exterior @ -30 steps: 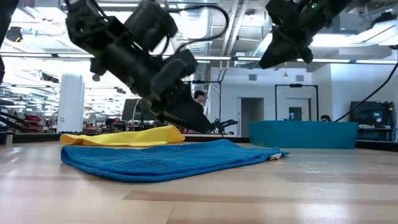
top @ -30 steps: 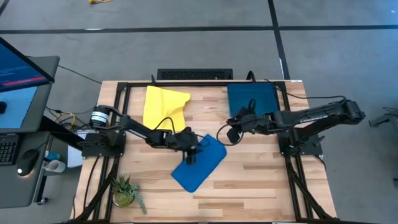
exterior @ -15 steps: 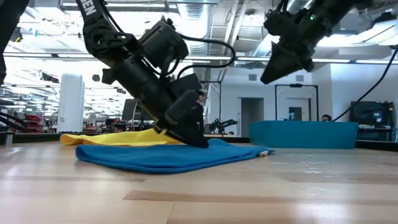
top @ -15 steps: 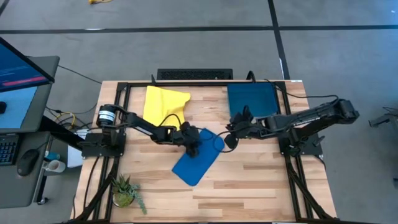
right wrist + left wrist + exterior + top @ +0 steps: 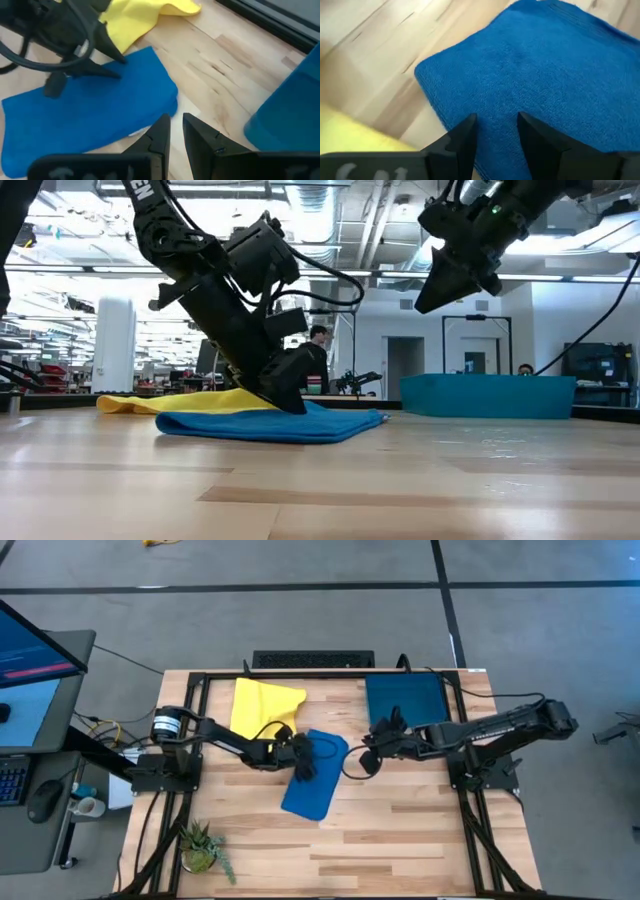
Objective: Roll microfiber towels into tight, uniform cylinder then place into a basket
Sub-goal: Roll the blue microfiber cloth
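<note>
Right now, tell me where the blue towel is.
In the high view the blue towel lies mid-table, just right of the yellow towel, under the left gripper.

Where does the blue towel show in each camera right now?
High: blue towel mid-table, under the left gripper.
Low: flat at centre-left.
Left wrist: centre and right.
Right wrist: left half.
Shared landmark: yellow towel near its edge.

My table (image 5: 400,830) is pale wooden planks. On it lie the blue towel (image 5: 313,772) near the middle, flat and slanted, the yellow towel (image 5: 262,708) crumpled just beside it at the far left, the teal basket (image 5: 405,700) at the far right, and a small potted plant (image 5: 201,845) at the near left corner.
</note>
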You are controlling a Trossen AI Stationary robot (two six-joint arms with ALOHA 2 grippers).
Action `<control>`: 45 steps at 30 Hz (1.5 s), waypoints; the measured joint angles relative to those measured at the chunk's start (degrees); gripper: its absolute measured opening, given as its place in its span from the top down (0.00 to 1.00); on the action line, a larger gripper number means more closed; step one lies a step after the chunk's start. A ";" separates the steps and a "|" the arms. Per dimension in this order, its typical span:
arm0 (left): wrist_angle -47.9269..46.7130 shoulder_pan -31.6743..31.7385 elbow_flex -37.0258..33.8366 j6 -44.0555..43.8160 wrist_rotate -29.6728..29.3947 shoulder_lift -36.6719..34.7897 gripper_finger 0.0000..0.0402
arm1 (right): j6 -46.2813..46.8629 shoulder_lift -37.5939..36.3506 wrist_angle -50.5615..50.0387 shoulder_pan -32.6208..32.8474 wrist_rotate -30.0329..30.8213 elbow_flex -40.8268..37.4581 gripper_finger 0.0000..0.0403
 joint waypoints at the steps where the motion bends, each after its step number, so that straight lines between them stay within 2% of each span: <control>1: -1.10 -0.02 -0.10 0.10 0.01 -0.78 0.66 | 0.00 0.00 0.00 -0.31 -0.02 -0.02 0.82; 5: -4.01 -2.05 -0.06 2.51 0.06 -4.24 0.66 | 0.01 0.00 0.05 -0.66 -0.15 0.00 0.82; 9: -9.41 -5.05 -0.06 2.87 -0.87 -7.65 0.66 | 1.49 0.22 0.78 0.21 -4.65 0.00 0.82; 14: -18.92 -8.42 -0.06 1.21 -7.79 -13.89 0.66 | 1.16 5.46 8.51 2.91 -9.19 -0.04 0.82; 19: -29.23 -10.71 0.03 -3.28 -14.65 -21.64 0.66 | -3.90 10.61 16.78 1.44 -16.88 0.85 0.82; 21: -32.76 -11.38 0.05 -5.20 -16.99 -24.16 0.66 | -4.06 12.21 17.57 0.58 -20.07 2.31 0.82; 24: -37.28 -12.02 -0.71 -8.25 -19.06 -27.03 0.66 | -4.07 15.79 17.80 0.16 -21.58 4.65 0.82; 33: -40.72 -10.46 -2.62 -10.40 -20.18 -28.33 0.66 | -4.07 29.24 17.22 1.41 -24.77 11.95 0.82; 36: -40.95 -9.92 -2.62 -10.08 -20.08 -28.33 0.66 | -5.20 32.83 16.54 0.99 -28.45 15.38 0.82; 45: -41.62 -9.81 -2.62 -9.94 -20.08 -28.33 0.66 | -7.45 38.64 13.48 0.86 -33.58 20.77 0.82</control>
